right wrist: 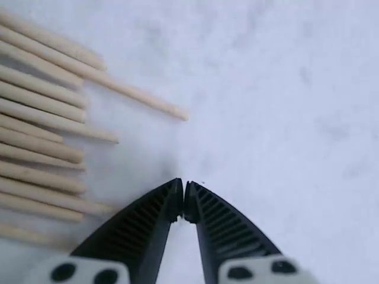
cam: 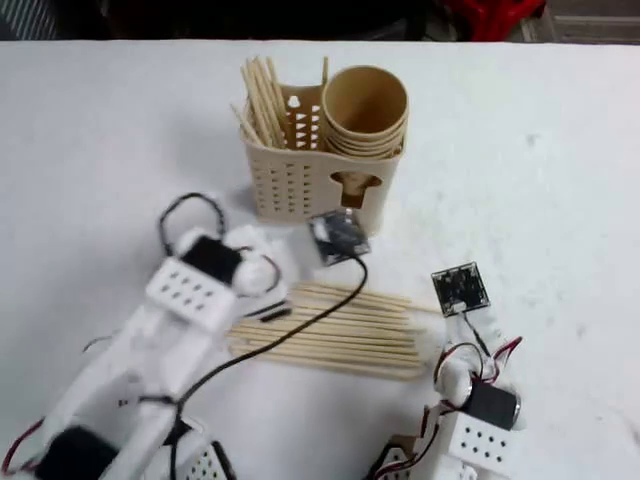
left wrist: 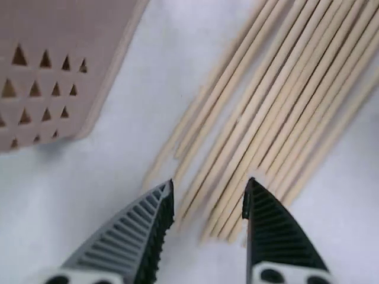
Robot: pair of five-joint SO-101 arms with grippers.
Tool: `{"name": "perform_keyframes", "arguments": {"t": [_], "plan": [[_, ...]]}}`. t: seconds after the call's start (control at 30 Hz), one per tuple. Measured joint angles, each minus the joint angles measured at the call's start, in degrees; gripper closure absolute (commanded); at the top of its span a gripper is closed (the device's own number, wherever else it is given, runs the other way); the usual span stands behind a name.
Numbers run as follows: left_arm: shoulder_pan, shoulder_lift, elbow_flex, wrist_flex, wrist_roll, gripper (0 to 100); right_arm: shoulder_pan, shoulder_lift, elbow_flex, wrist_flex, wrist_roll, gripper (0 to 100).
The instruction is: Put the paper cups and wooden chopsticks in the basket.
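The left hand [left wrist: 208, 183] is hovering with its fingers spread over the left ends of the loose chopsticks [left wrist: 284, 100], which are lying in a row on the counter [cam: 560, 150]. The right hand [right wrist: 183, 184] is hanging pressed together just beside their right ends. Behind them the basket [cam: 300, 185] is standing, holding more sticks [cam: 262, 95] in its left compartment and stacked cups [cam: 365, 100] in its right.

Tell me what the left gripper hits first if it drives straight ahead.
Probably the chopsticks: their near ends lie just ahead, between the tips of the open left gripper. Depth is unclear, so the table could come first.
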Motion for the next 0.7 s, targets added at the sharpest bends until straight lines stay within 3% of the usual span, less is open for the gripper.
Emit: {"name": "perform_keyframes", "arguments": {"t": [0.23, 0.7], "plan": [[3.78, 16.53, -4.48, -9.32, 0.0, 80, 0.62, -7.91, 0.7, 6.33, 0.0, 98.3], [3.69, 33.05, -13.71, -10.9, 0.18, 80, 0.62, -8.09, 0.7, 6.59, 0.0, 98.3]]}}
